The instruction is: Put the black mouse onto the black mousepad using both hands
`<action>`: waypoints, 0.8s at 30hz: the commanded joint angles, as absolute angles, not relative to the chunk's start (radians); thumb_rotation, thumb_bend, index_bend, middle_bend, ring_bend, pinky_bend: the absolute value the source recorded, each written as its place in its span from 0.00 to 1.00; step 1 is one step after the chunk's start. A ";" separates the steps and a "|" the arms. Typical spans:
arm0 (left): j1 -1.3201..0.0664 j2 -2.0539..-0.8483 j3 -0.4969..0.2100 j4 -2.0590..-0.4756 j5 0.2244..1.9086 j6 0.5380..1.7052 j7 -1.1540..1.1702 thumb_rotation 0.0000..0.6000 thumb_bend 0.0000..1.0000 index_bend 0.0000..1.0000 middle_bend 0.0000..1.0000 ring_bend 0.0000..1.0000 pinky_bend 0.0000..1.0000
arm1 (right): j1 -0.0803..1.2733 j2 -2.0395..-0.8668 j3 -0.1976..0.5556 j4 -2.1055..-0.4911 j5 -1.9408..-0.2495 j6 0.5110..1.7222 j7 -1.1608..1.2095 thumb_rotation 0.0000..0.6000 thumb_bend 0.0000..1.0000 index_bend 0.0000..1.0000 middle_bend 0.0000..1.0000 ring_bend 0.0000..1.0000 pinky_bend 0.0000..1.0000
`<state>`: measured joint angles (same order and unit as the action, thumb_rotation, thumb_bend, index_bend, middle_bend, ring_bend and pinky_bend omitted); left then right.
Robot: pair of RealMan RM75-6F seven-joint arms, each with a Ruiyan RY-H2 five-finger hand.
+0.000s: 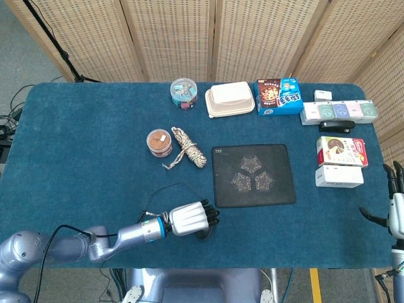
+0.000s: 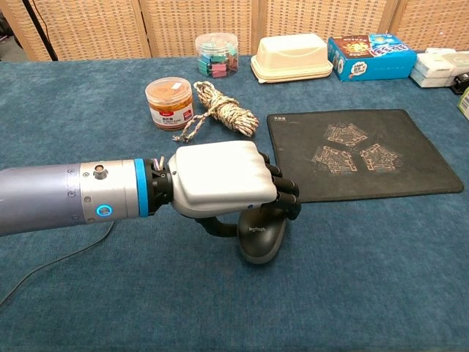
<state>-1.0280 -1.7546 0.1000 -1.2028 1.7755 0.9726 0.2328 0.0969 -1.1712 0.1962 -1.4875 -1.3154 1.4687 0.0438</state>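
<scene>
Your left robot hand (image 2: 223, 181) is grasping the black mouse (image 2: 261, 235), fingers curled over its top and thumb under its side. In the chest view the mouse sits low at the blue table (image 2: 352, 279), just off the near-left corner of the black mousepad (image 2: 366, 150); can't tell if it's touching the cloth or just above it. It's not on the pad. In the head view the same hand (image 1: 189, 218) is near the front table edge, left of the pad's front-left corner (image 1: 254, 175), with the mouse (image 1: 203, 233) mostly hidden under the fingers. The mouse cable (image 1: 165, 189) loops back over the cloth behind the wrist.

Your right robot hand (image 1: 395, 205) is at the far right edge of the head view, off the table corner, fingers extended upward and apart, thumb out to the side, holding nothing. Well apart from the mouse.

Also on the table: orange-lid jar (image 2: 169, 102), rope coil (image 2: 222, 108) touching nothing of yours, clip jar (image 2: 216, 53), cream lunch box (image 2: 291, 56), blue carton (image 2: 368, 55), stacked boxes at right (image 1: 341, 151).
</scene>
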 commanded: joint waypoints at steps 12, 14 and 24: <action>-1.004 -1.639 0.047 -1.410 1.688 0.906 0.299 1.00 0.28 0.00 0.00 0.00 0.18 | 0.095 -1.168 0.196 -1.487 -1.316 1.468 0.048 1.00 0.00 0.00 0.00 0.00 0.00; -0.997 -1.609 0.043 -1.443 1.688 0.919 0.304 1.00 0.28 0.00 0.00 0.00 0.16 | 0.096 -1.169 0.195 -1.488 -1.318 1.468 0.046 1.00 0.00 0.00 0.00 0.00 0.00; -0.837 -1.324 0.045 -1.691 1.571 1.067 0.345 1.00 0.27 0.00 0.00 0.00 0.00 | 0.110 -1.170 0.171 -1.488 -1.376 1.459 0.053 1.00 0.00 0.00 0.00 0.00 0.00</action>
